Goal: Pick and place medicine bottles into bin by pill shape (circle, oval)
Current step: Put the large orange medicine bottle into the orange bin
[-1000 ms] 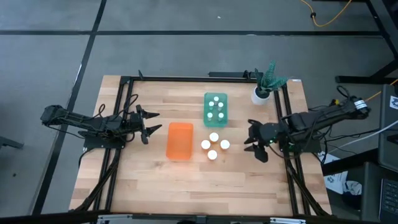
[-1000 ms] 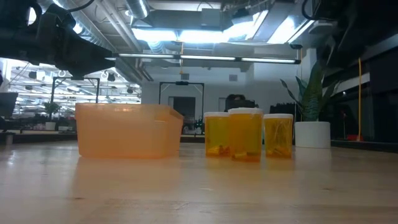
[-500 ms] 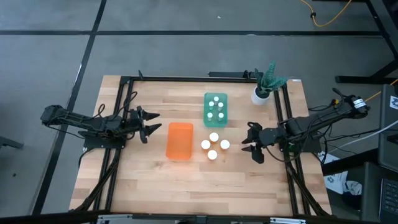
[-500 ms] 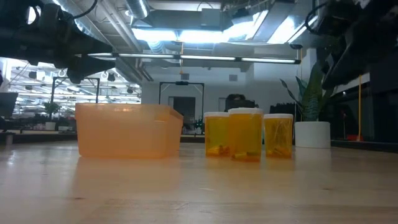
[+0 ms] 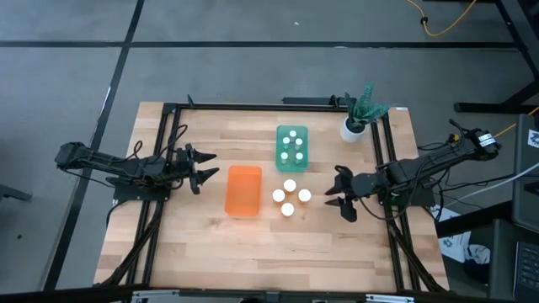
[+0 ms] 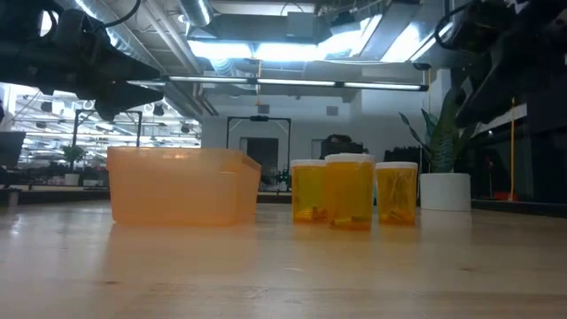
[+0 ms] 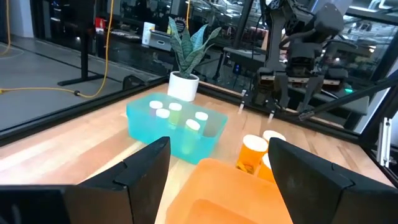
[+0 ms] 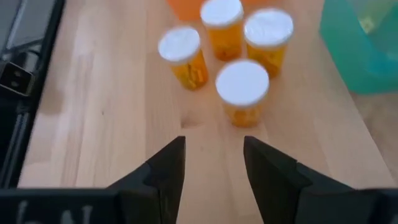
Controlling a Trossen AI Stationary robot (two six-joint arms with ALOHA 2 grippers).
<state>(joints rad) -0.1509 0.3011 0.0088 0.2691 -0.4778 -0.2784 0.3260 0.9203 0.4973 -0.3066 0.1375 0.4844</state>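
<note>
Medicine bottles: from above, five sit in the teal bin [image 5: 292, 147], four stand on the table [image 5: 210, 252] beside the empty orange bin [image 5: 243, 191]; the right gripper [image 5: 339, 194] hovers near them, fingers spread, the left gripper [image 5: 202, 167] waits spread beside the orange bin; at table level, three amber bottles [image 6: 350, 191] show; the right wrist view faces all four, nearest bottle [image 8: 242, 91] ahead; roughly half remains, I judge.

Four bottles [image 5: 290, 197] between one bin [image 5: 243, 191] and right hand [image 5: 340, 194], behind them another bin [image 5: 292, 147].
</note>
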